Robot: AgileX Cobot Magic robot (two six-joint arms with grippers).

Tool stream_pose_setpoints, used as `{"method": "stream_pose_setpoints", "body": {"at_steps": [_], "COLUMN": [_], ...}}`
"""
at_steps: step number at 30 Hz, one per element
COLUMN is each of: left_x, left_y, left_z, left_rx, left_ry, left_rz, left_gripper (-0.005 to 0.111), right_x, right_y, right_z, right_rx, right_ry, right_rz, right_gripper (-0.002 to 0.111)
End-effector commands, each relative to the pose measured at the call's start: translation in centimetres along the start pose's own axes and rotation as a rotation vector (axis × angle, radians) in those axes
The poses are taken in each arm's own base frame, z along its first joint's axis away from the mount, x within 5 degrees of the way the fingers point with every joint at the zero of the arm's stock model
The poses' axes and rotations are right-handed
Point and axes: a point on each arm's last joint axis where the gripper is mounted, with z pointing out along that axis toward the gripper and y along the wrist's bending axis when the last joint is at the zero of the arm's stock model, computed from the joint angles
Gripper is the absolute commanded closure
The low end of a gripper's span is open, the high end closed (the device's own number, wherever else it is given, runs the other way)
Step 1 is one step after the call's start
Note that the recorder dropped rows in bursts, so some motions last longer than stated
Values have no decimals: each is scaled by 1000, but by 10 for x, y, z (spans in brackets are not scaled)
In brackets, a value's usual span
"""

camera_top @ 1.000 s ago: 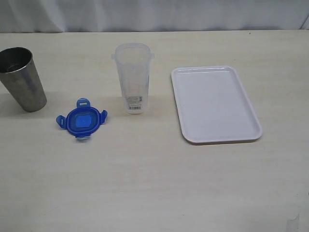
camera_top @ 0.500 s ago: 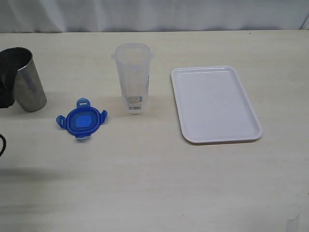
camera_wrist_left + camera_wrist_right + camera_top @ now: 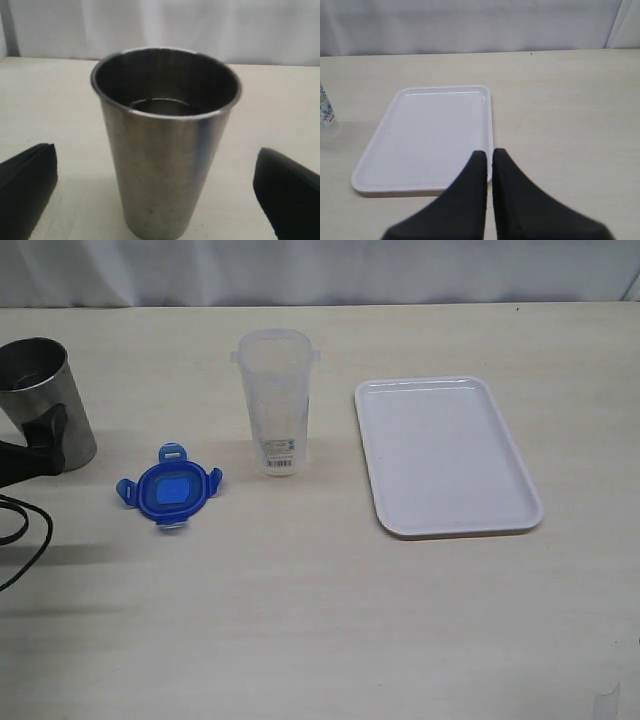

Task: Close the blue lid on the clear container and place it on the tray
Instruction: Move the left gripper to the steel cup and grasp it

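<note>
A grey steel cup [image 3: 40, 380] is seen at the left edge of the table [image 3: 320, 630]. It is flanked by the left gripper [image 3: 160, 195], whose fingers are spread wide, one on each side, with neither touching the cup. In the exterior view only one dark finger [image 3: 45, 435] is shown against the cup, and the rest is cut off by the frame, beside a black cable [image 3: 20, 540]. The right gripper [image 3: 489, 155] is pressed shut on nothing, short of the tray [image 3: 445, 455]. The blue lid [image 3: 170, 490] is laid flat on the table with its flaps splayed, between the cup and the clear container [image 3: 275, 400]. The container is stood upright, mouth up, touching neither lid nor tray. The tray's long axis is directed away from the camera.
</note>
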Motion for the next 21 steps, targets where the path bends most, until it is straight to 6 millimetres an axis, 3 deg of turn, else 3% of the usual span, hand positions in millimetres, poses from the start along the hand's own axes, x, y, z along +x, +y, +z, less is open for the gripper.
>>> {"method": "stream_pose_setpoints", "body": {"at_steps": [1,4,10,21], "left_x": [9,13,18,20], "left_y": [-2,-7,0,0], "left_z": [14,24,37,62], "left_rx": [13,75,-8,-8], "left_ry": [18,27,35,14], "left_rz": [3,23,-6,-4], "left_gripper": [2,2,2,2], "right_x": [0,0,0,0], "right_y": [0,0,0,0], "right_z": [0,0,0,0], "right_rx": [-3,-3,-3,-3], "right_ry": [-6,-6,-6,-6], "right_rz": [2,2,2,2], "right_gripper": [104,104,104,104]}}
